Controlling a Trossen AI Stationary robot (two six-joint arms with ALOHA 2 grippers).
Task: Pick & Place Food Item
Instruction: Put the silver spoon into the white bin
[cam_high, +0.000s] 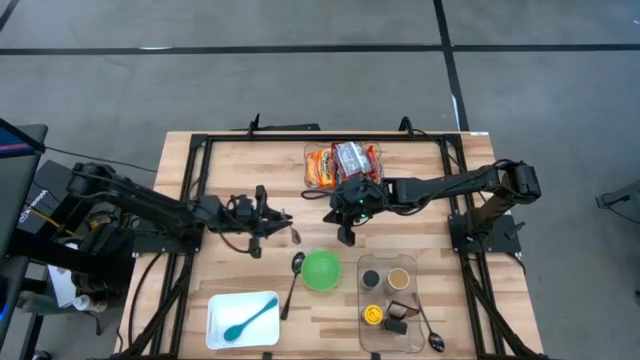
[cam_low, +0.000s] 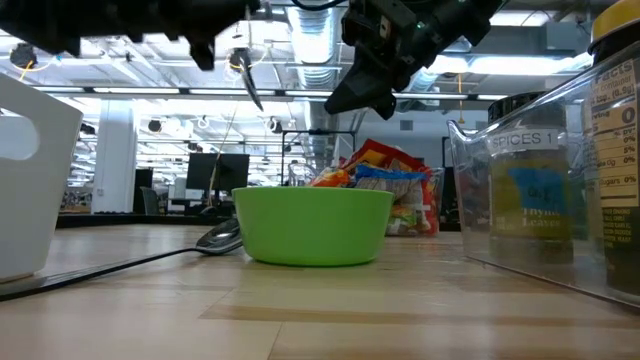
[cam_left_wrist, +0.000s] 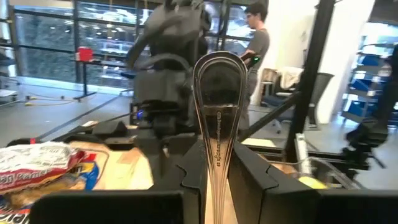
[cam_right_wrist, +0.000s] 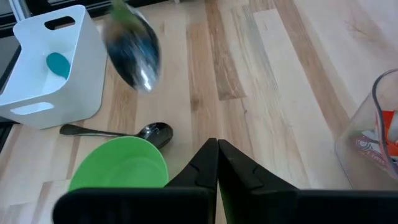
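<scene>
Both arms reach in over the table's middle, held above it. The left claw (cam_high: 272, 224) is clamped tight. The right claw (cam_high: 347, 236) points downward, fingers pressed together, holding nothing.

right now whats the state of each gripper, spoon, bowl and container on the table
left gripper: shut on a metal spoon, held above the table
right gripper: shut, empty, above bare table behind the green bowl
green bowl: upright
second metal spoon: lying flat beside the bowl
white bin: holds a teal spoon
clear spice box: holds jars
snack bags: piled
</scene>
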